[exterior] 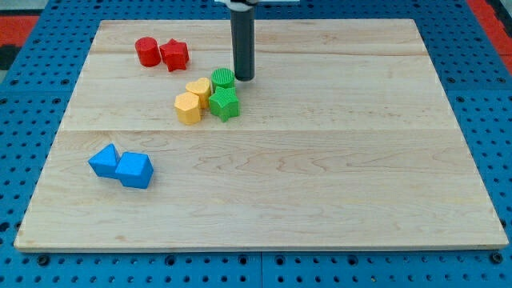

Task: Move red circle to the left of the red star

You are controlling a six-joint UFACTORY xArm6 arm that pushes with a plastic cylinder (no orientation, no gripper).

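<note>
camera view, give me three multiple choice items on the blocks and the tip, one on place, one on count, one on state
1. Where is the red circle?
A. at the view's left of the red star
B. at the star's right
C. beside the blue blocks

2. How many blocks lie on the board?
A. six
B. eight
C. ten

3. My tip is:
A. pressing the red star
B. just at the view's right of the green circle
C. among the blue blocks

Answers:
1 A: the circle touches the star's left side.
2 B: two red, two yellow, two green, two blue.
3 B: the rod ends beside the green circle, far from the red pair.
</note>
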